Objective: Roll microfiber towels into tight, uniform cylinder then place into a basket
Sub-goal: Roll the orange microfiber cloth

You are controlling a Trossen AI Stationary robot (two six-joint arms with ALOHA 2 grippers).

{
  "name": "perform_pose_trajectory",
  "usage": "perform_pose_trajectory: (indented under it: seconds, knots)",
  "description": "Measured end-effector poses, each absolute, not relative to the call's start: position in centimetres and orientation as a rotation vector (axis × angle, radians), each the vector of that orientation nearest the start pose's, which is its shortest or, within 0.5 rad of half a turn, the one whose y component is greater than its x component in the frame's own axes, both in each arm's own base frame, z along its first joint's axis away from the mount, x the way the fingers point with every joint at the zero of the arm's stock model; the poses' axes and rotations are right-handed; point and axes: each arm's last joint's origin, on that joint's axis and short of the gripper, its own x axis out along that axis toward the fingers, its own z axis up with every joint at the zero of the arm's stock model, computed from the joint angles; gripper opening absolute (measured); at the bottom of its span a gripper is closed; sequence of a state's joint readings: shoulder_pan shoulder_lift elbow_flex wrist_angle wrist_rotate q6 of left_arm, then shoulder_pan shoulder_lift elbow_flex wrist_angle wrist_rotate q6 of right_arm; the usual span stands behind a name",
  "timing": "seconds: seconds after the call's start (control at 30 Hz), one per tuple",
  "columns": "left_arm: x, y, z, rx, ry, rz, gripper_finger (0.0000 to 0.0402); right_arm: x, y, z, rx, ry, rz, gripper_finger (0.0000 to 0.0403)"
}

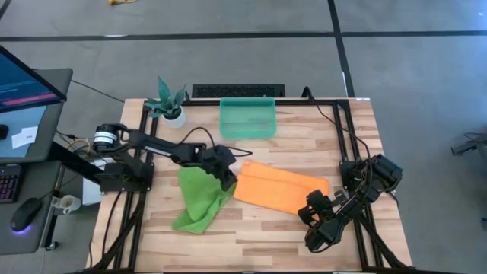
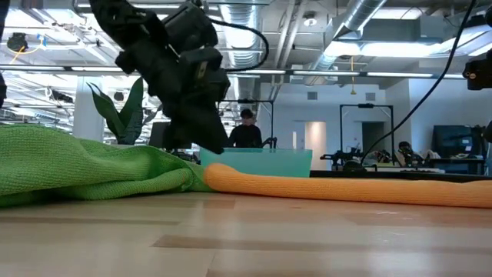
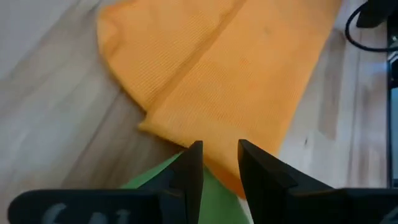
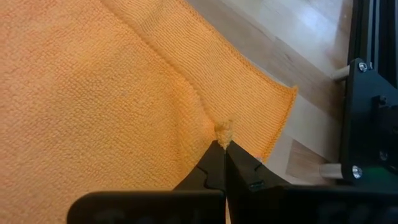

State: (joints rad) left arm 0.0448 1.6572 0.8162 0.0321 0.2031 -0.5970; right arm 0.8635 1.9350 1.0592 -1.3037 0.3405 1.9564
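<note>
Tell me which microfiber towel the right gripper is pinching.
The orange-yellow microfiber towel: the right gripper is shut on its fabric near one corner. The lime green microfiber towel lies under the left arm.

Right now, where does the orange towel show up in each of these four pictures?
High view: the orange towel lies mid-table, between both arms, below the teal bin.
Low view: a long orange band across the right, meeting the green towel.
Left wrist view: fills the upper middle, ahead of the left hand.
Right wrist view: fills most of the picture; the right hand pinches it.
Shared landmark: the green towel's meeting edge.
</note>
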Motion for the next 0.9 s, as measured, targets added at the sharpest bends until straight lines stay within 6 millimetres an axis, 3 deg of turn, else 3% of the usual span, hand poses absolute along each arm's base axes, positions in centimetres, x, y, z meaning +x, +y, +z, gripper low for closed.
perform_pose_trajectory:
  seconds: [0.23, 0.9]
  knots:
    - [32.5, 0.9, 13.6, -0.705, 0.852, 0.121, 0.009, 17.8, 19.4, 12.2, 0.209, 1.145, -1.214, 0.0012]
    - [32.5, 0.8, 13.8, -0.773, 0.91, 0.137, 0.0155, 17.8, 19.4, 12.2, 0.211, 1.146, -1.213, 0.0012]
